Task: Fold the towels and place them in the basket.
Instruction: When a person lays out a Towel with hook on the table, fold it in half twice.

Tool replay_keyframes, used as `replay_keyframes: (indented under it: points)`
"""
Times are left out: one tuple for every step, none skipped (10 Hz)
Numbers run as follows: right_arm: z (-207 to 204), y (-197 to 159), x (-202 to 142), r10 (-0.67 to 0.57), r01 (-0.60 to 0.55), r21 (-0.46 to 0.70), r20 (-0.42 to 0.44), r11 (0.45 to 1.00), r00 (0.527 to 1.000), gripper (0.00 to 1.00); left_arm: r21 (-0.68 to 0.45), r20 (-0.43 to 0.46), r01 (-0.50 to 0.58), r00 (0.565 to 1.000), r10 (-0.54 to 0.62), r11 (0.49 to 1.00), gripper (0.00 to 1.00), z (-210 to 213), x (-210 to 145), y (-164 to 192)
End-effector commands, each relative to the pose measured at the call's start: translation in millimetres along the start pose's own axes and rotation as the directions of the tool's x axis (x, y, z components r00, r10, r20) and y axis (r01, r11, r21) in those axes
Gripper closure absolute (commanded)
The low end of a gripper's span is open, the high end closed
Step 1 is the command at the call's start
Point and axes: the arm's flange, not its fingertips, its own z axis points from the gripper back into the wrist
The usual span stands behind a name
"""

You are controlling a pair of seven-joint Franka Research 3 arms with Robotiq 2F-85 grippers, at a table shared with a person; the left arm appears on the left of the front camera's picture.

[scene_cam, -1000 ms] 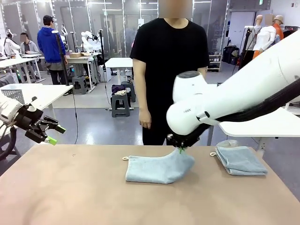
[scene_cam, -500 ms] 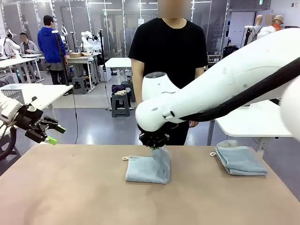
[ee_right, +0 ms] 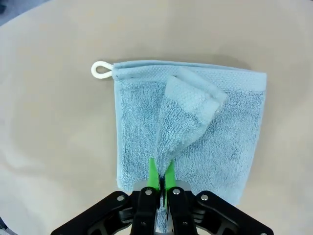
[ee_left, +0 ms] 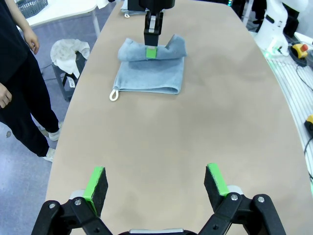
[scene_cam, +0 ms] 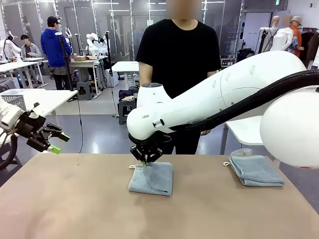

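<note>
Left gripper (scene_cam: 56, 142) parked off the table's left edge, above floor level beside the table (scene_cam: 75, 209), nothing in it. Left wrist view: its green pads (ee_left: 96, 182) stand wide apart over bare tabletop, touching nothing.

Right arm reaches across the middle. Right gripper (scene_cam: 145, 162) sits at the middle of the centre towel (scene_cam: 152, 178), jaws pinched tight on a fold of the terry cloth. Right wrist view: green fingertips (ee_right: 153, 172) nearly together with a ridge of towel (ee_right: 188, 129) clamped between them; the pinched flap rises off the layer below and runs up toward the far edge. Rest of that towel lies flat on the table, folded roughly square, white loop (ee_right: 101, 69) sticking out at one corner. In the left wrist view the same towel (ee_left: 149, 73) shows with the right gripper (ee_left: 152, 52) on top of the raised fold and the loop (ee_left: 114, 94) lying on the table.

Second towel (scene_cam: 256, 170) already folded, lying flat on the right side of the table, well apart from the first, its loop (scene_cam: 226, 163) at the left corner. Not touched by anything.

Person (scene_cam: 179, 55) in a black shirt stands at the far side behind the centre towel, arms down, hands off the table.

A perforated basket (scene_cam: 15, 98) sits on the white side table at far left.
</note>
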Motion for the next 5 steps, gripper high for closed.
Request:
replay_keyframes:
  points:
    - [-8.2, 2.7, 3.6, -0.009, 0.009, -0.006, -0.024, 1.0, 1.0, 1.0, 0.002, 0.0, 0.005, 1.0, -0.005, 1.0, 0.0, 1.7, 2.2, -0.6]
    - [-12.3, 4.9, 2.6, -0.018, 0.018, -0.011, -0.021, 1.0, 1.0, 1.0, 0.002, 0.0, 0.005, 1.0, -0.005, 1.0, 0.0, 1.7, 2.2, -0.6]
    - [-15.6, 6.2, 4.0, -0.024, 0.024, -0.012, -0.005, 1.0, 1.0, 1.0, 0.002, 0.0, 0.005, 1.0, -0.005, 1.0, 0.0, 1.7, 2.2, -0.6]
    - [-19.1, 7.0, 6.9, -0.028, 0.028, -0.001, 0.002, 1.0, 1.0, 1.0, 0.002, 0.0, 0.005, 1.0, -0.005, 1.0, 0.0, 1.7, 2.2, -0.6]
    - [-23.6, 7.8, 10.6, -0.034, 0.034, 0.025, -0.001, 0.999, 0.999, 1.0, 0.002, 0.0, 0.005, 1.0, -0.005, 1.0, 0.0, 1.7, 2.2, -0.6]
